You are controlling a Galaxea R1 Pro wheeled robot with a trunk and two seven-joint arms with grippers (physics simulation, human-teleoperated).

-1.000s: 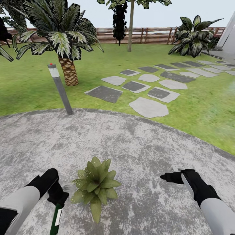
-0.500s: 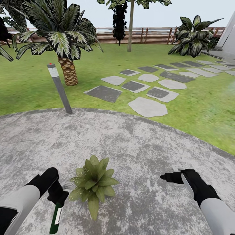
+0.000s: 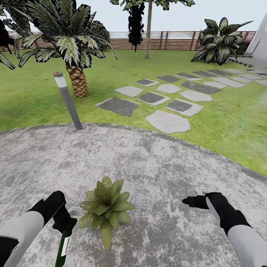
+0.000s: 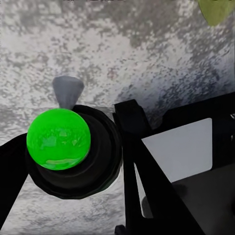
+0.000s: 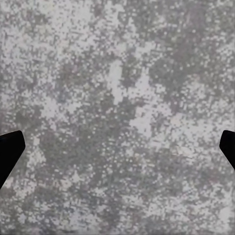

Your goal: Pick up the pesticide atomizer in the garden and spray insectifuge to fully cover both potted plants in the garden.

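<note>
Our left gripper's fingers (image 3: pixel 65 222) are clenched around the neck of the pesticide atomizer (image 3: pixel 62 247), whose dark green body with its white label hangs down and slightly tilted below the grasp, low at the left of the head view. In the left wrist view we see the bottle (image 4: pixel 58 139) end-on as a bright green disc inside a dark ring, with a pale grey nozzle tip jutting out over the paving. The whitish trigger head pokes out toward the potted plant (image 3: pixel 105 207), which sits just beside the left gripper on the grey paving (image 3: pixel 155 163); small pale specks dot its left leaves. A leaf tip of this plant (image 4: pixel 215 10) shows at the corner of the left wrist view.

Our right gripper (image 3: pixel 191 201) hovers well apart from the plant on its other side, its fingers released and spread, as the 2 dark tips at the edges of the right wrist view (image 5: pixel 10 149) confirm, with bare paving between them.

Farther out, a grey bollard post (image 3: pixel 67 100) leans at the edge of the lawn (image 3: pixel 37 100). Beyond it lie the stepping stones (image 3: pixel 168 121), a palm (image 3: pixel 76 79), a bush (image 3: pixel 218 42) and the slatted fence (image 3: pixel 174 40).
</note>
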